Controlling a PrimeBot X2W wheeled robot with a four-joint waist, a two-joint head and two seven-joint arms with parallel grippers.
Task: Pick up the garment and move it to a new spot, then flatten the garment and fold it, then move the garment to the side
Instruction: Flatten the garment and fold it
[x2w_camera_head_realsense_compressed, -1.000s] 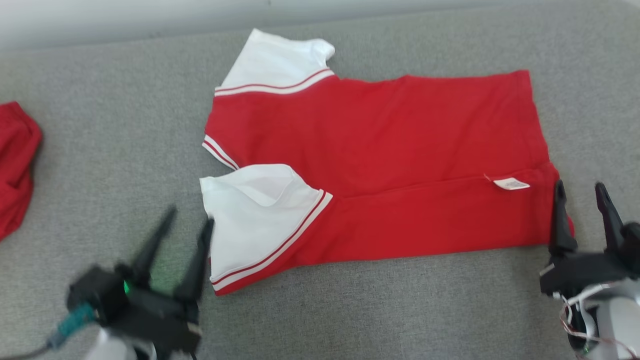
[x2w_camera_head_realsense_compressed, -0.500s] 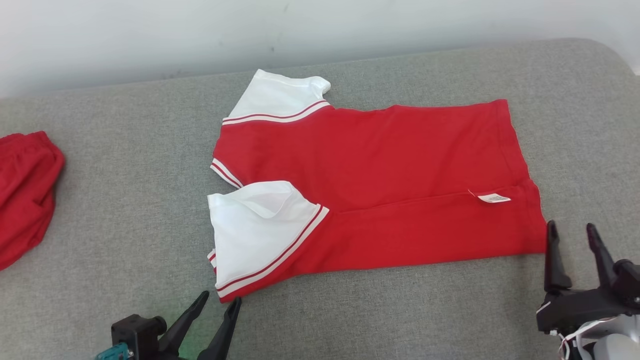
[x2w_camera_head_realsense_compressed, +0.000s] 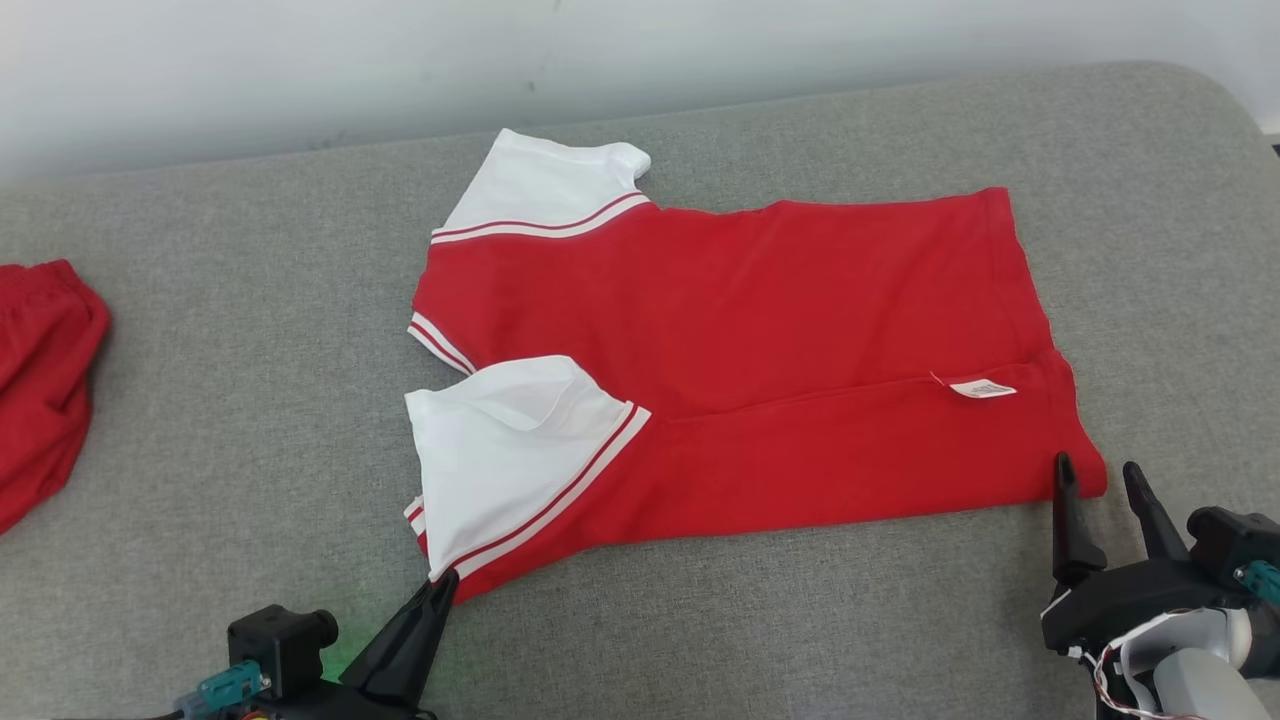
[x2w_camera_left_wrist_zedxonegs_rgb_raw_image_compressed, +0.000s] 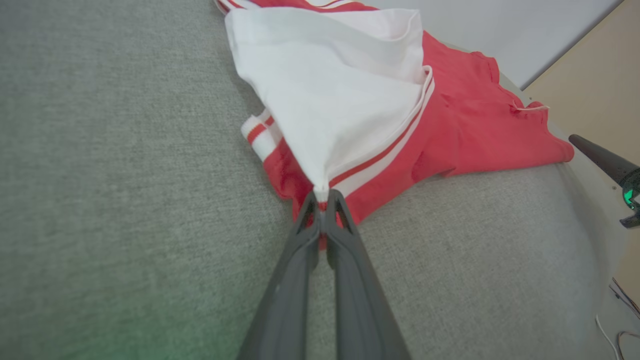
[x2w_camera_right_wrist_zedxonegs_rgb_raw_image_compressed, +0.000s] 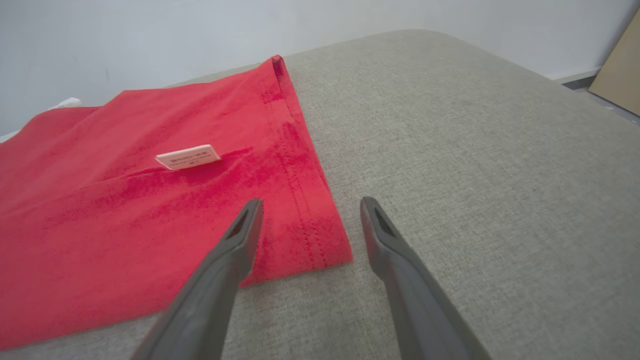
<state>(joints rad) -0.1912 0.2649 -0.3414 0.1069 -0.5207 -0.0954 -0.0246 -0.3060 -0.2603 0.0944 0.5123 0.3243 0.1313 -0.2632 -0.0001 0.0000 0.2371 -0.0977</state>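
The garment (x2w_camera_head_realsense_compressed: 760, 330) is a red shirt with white, red-striped sleeves, lying flat on the grey cushion with its near long edge folded over. My left gripper (x2w_camera_head_realsense_compressed: 443, 582) is shut on the garment's near-left corner, where the white sleeve (x2w_camera_left_wrist_zedxonegs_rgb_raw_image_compressed: 340, 90) meets the red hem; in the left wrist view the cloth is pinched between the left gripper's (x2w_camera_left_wrist_zedxonegs_rgb_raw_image_compressed: 321, 196) tips. My right gripper (x2w_camera_head_realsense_compressed: 1098, 478) stands open at the near-right hem corner (x2w_camera_right_wrist_zedxonegs_rgb_raw_image_compressed: 330, 245), one finger over the red cloth and the other over bare cushion. A white care label (x2w_camera_right_wrist_zedxonegs_rgb_raw_image_compressed: 188, 156) lies on the fold.
A second red cloth (x2w_camera_head_realsense_compressed: 40, 380) lies at the far left of the grey cushion (x2w_camera_head_realsense_compressed: 250, 380). A pale wall runs behind the cushion's far edge. The cushion's rounded right end (x2w_camera_head_realsense_compressed: 1220, 110) drops off near my right arm.
My left gripper moved in to the garment's near-left corner and shut on it. The right gripper edged up to the near-right hem corner, still open. The head camera shifted.
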